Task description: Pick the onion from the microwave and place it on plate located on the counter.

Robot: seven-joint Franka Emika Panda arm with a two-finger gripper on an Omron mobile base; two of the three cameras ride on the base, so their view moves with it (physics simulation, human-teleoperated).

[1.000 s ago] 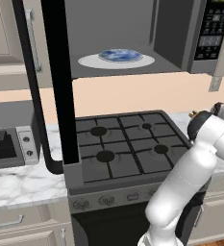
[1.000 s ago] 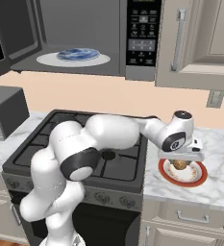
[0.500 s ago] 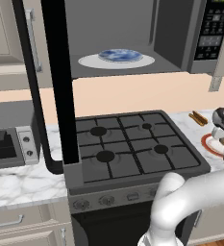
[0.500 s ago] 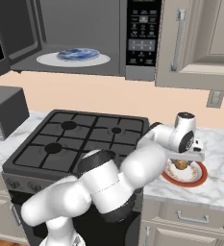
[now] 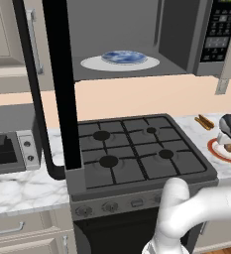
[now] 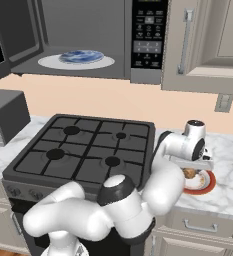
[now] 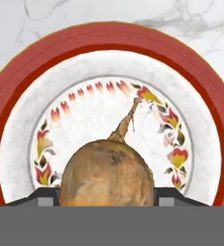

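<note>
Over the plate (image 7: 17,91), near an orange-brown item (image 5: 204,121), the claw (image 7: 107,194) grips the onion (image 7: 107,175).

Left base view is taken from behind-left, aimed forward and down across the stove (image 5: 137,154) toward the open microwave (image 5: 122,39). Right base view is taken from behind-right at similar range. Stove, microwave and plate (image 6: 204,183) on the desk (image 6: 228,195) are shared by both. Hand view is aimed straight down, very close onto the plate (image 7: 17,96).
</note>
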